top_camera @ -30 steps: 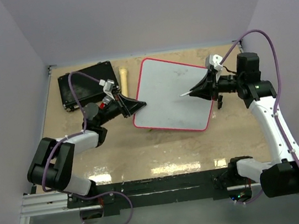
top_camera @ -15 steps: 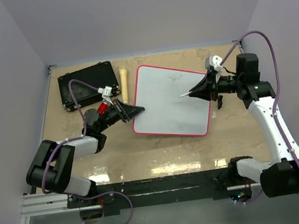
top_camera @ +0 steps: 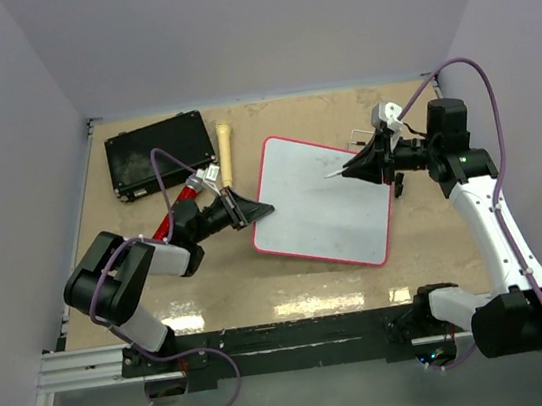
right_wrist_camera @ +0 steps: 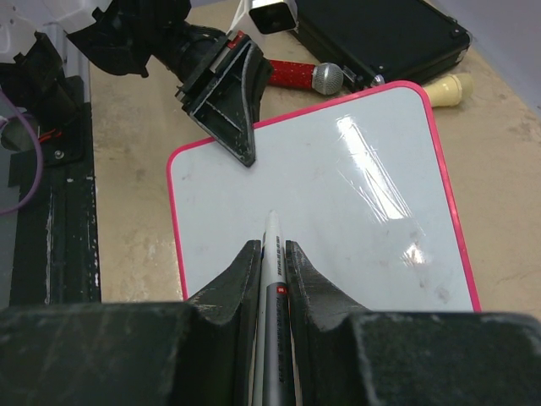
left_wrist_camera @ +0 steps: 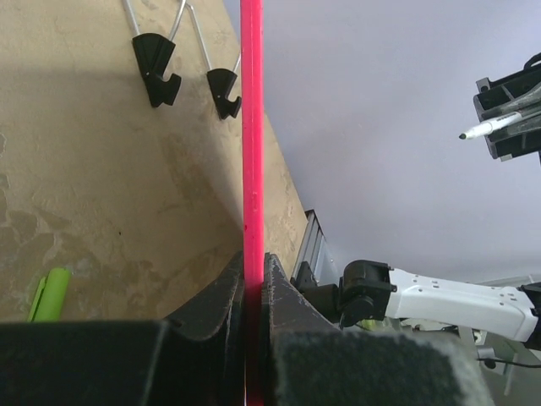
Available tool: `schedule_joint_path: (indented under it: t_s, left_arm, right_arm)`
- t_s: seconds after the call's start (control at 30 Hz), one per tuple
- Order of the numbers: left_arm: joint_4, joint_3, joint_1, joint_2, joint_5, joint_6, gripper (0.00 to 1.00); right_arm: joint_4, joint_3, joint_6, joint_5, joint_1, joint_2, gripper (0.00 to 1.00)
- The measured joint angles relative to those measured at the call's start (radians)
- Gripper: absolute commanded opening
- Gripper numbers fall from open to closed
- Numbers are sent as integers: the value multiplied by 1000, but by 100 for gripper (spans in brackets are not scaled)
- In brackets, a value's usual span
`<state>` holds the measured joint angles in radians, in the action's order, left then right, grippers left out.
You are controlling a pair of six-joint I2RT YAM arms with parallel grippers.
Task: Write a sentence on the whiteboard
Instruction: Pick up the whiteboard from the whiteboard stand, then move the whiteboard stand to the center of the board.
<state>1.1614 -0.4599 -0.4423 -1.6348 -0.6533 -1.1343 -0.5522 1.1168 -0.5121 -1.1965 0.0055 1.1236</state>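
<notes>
We see the whiteboard held above the table in the middle of the top view, turned a bit, so its long side seems to run from about 10 o'clock to 4 o'clock. Its face looks bare; we find no writing on it. Our left claw is pinched tight on the board's pink rim at the 9 o'clock side. Our right claw is squeezed around a marker, which points toward 9 o'clock with its tip over the board's 1 o'clock part. From the right claw the open white space lies toward 8 o'clock, so we think the pen must go down and that way. The right arm is the one to write and the left arm holds the board. The right wrist view shows what the top view cannot: the marker sits straight between the fingers of the right claw, aimed across the whiteboard at the left claw. The left wrist view shows the rim of the whiteboard running straight out from the shut left claw, and far off at 2 o'clock the marker. We cannot tell from any view if the tip touches the board.
</notes>
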Motion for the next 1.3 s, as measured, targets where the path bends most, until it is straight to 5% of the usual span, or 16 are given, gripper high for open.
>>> schedule_joint_path:
  t_s: [1.3]
  left_arm:
    - [11,-145,-10,-192,61,-63,1]
  right_arm:
    - [2,-12,0,0,0,0,0]
